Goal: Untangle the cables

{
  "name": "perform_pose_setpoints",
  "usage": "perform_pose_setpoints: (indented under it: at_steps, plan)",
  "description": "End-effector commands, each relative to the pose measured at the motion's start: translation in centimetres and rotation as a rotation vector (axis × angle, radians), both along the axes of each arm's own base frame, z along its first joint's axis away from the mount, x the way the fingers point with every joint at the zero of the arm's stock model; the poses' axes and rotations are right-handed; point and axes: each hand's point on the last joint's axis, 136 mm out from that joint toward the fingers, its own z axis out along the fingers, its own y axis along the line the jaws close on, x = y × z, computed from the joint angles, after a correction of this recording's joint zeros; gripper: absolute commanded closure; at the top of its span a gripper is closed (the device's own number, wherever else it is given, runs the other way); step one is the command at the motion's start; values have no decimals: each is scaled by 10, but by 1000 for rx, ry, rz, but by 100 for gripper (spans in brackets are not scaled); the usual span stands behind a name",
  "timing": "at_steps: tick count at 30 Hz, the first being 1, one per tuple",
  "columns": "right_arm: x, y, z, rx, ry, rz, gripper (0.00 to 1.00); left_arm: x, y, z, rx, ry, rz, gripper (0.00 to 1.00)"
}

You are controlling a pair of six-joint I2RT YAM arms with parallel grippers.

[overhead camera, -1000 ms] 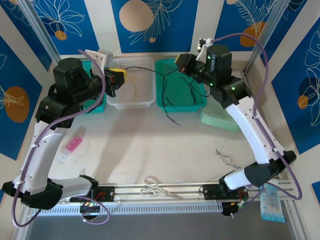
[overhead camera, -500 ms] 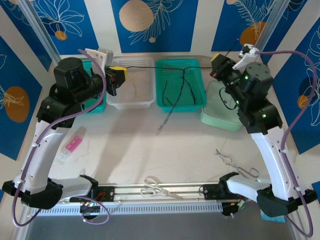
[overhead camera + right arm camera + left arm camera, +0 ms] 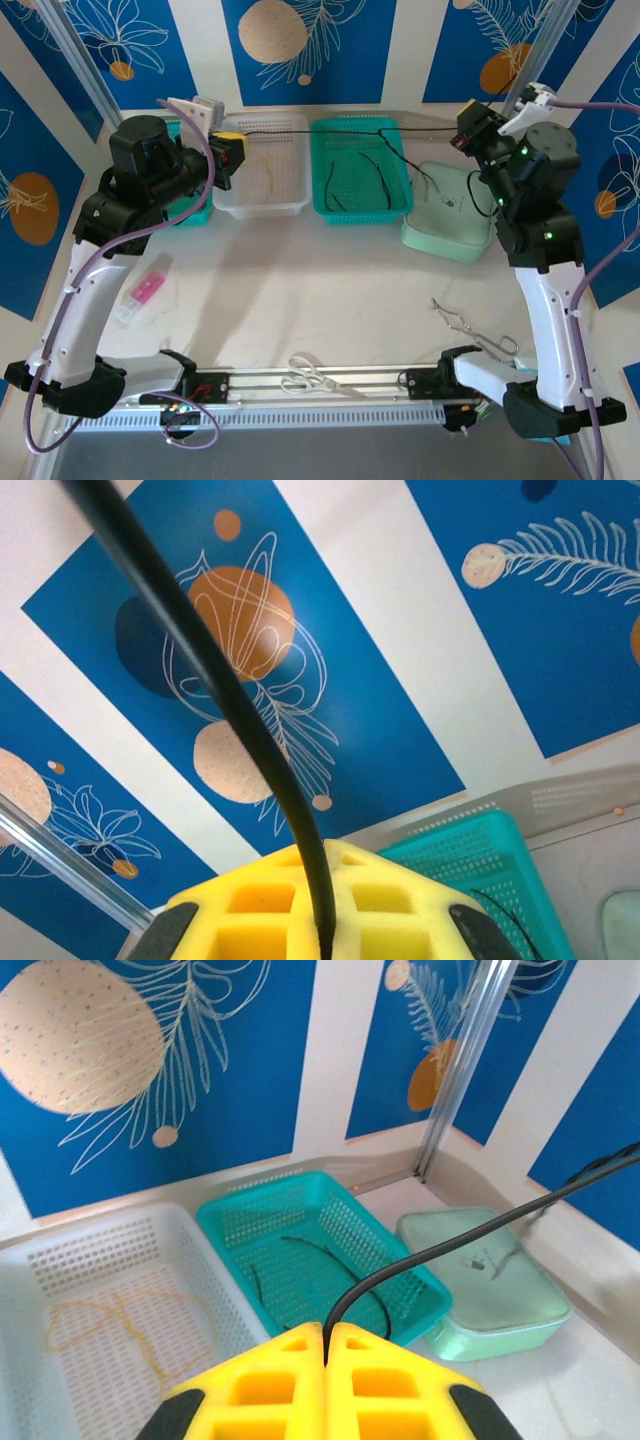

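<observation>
A black cable (image 3: pixel 310 131) is stretched taut above the baskets between my two grippers. My left gripper (image 3: pixel 234 150) hangs over the white basket (image 3: pixel 262 205), yellow pads shut on one end (image 3: pixel 325 1345). From there the cable (image 3: pixel 470 1235) rises to the right. Over the mint lidded box (image 3: pixel 445 225), my right gripper (image 3: pixel 466 130) is raised and shut on the other end (image 3: pixel 320 920). More black cables (image 3: pixel 375 172) lie loose in the teal basket (image 3: pixel 360 210). A yellowish-tan cable (image 3: pixel 110 1320) lies in the white basket.
Scissors (image 3: pixel 315 378) and metal tongs (image 3: pixel 470 328) lie near the front rail. A pink-capped item (image 3: pixel 145 292) sits on the table at the left. A second teal basket (image 3: pixel 195 212) is partly hidden behind my left arm.
My right gripper has swung right and up, from over the teal basket to above the mint box, pulling the black cable taut. The end that hung over the basket's front has lifted. The left arm stayed put.
</observation>
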Motion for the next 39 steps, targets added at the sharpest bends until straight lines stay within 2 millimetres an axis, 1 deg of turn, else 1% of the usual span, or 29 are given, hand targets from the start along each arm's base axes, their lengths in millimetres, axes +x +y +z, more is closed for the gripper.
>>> perform_pose_setpoints:
  at_steps: [1,3,7,12,15,22,26,31,36,39]
  plan:
    - [-9,-18,19,-25,-35,-51,100,1,29,7,68,-17,131,100]
    - [-7,-24,17,-32,-19,-69,100,3,36,5,85,-18,160,100]
    - [-8,-38,21,-41,-23,-113,100,5,47,-1,110,-5,205,100]
    - [-8,-52,27,-33,-36,-147,100,1,71,-24,149,42,278,100]
    - [-6,-59,28,-32,-33,-160,100,0,80,-34,157,66,297,100]
    - [-5,-82,26,-49,-19,-230,100,7,105,-58,175,135,371,100]
    - [-9,-101,23,-51,-10,-285,100,14,119,-72,134,181,414,100]
    - [-13,-125,21,-42,-3,-348,100,28,138,-83,27,186,490,100]
    - [-21,-142,22,-23,-2,-391,100,40,159,-93,-50,190,561,100]
    - [-22,-149,22,-19,-1,-410,100,46,176,-95,-112,154,632,100]
